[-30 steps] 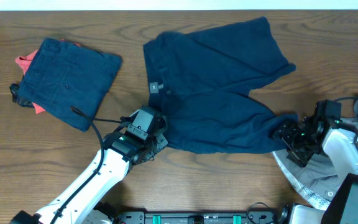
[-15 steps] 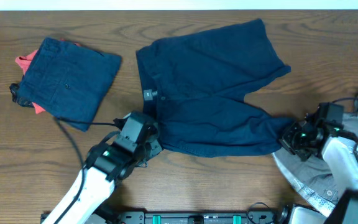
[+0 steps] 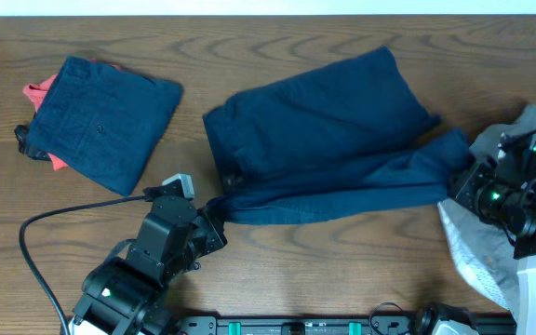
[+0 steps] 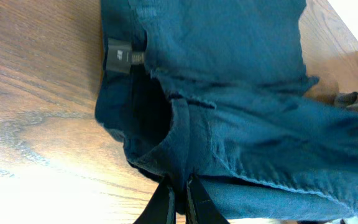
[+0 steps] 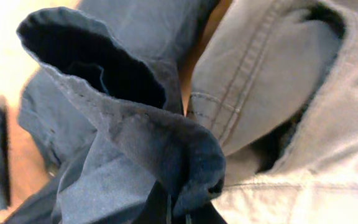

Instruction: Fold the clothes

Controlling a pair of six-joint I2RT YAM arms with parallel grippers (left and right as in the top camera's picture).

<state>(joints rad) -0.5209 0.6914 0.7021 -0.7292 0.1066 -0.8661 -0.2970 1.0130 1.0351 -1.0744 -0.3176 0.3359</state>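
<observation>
We see L gripper [image 4: 179,190] pinched shut on waistband of dark navy cloth shorts [image 3: 324,121]. R gripper [image 5: 178,213] is clamped on their leg hem, w/ light grey cloth garment [image 5: 291,93] just beside it.

4 garments [image 3: 324,121], 2 grippers [image 4: 180,186]

This looks like a robot lab, a room for trying out robots, not a home. The navy shorts [image 3: 324,140] lie spread on a brown wooden bench [image 3: 277,37]. Just below and left of the shorts stands a black and white robot arm [image 3: 147,265]. A second robot arm [image 3: 529,209] stands just right of the shorts. A loose black cable [image 3: 35,233] loops over the wood, well to the left of the shorts. Below the shorts, along the near edge of the bench, runs a black rail [image 3: 305,326] with green parts. Far above the shorts, past the bench, is a plain white strip [image 3: 249,6].
</observation>
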